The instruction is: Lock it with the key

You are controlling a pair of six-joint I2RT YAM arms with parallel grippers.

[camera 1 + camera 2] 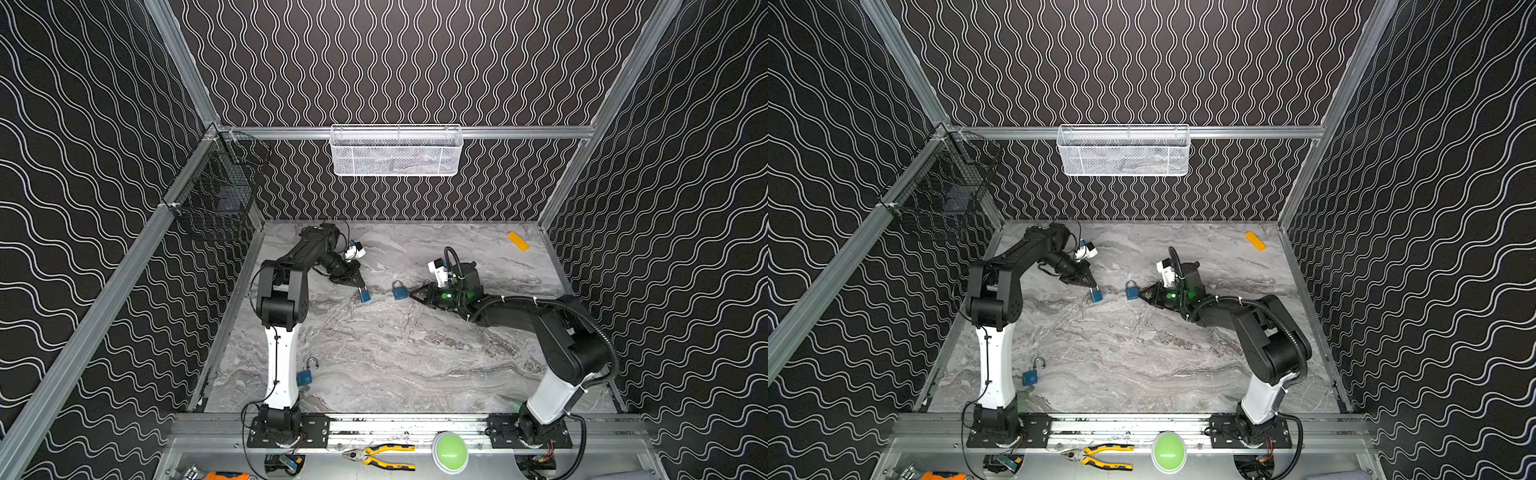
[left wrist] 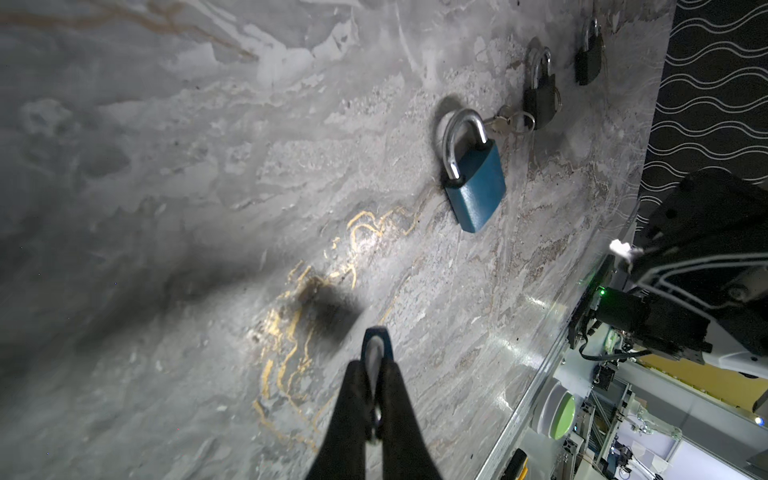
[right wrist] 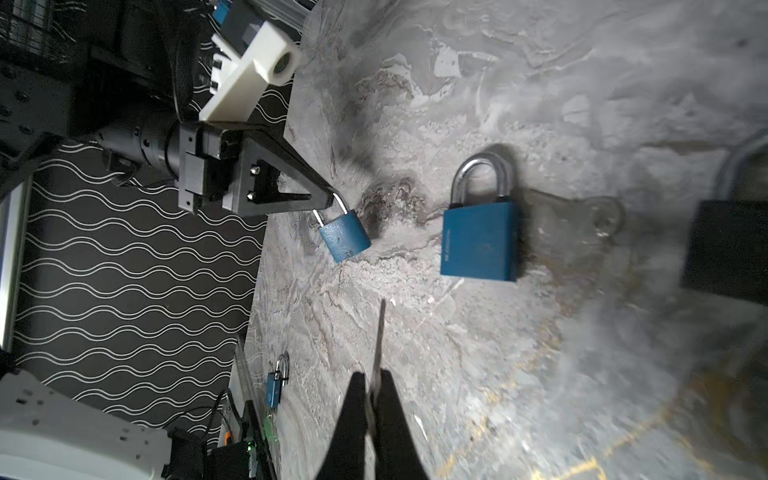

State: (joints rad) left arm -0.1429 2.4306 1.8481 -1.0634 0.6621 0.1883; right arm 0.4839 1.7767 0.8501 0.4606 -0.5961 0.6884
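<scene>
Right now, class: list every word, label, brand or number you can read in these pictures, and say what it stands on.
No text can be read anywhere.
Larger blue padlock: a small pale line of print along one edge of its body, too blurred to read.

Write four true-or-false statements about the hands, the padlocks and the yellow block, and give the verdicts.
1. The left hand holds a blue padlock by its shackle. True.
2. The right hand is empty. False: it pinches a key.
3. A second padlock lies flat on the table. True.
4. The yellow block touches the second padlock. False: it lies well apart, near the table's far right corner.
</scene>
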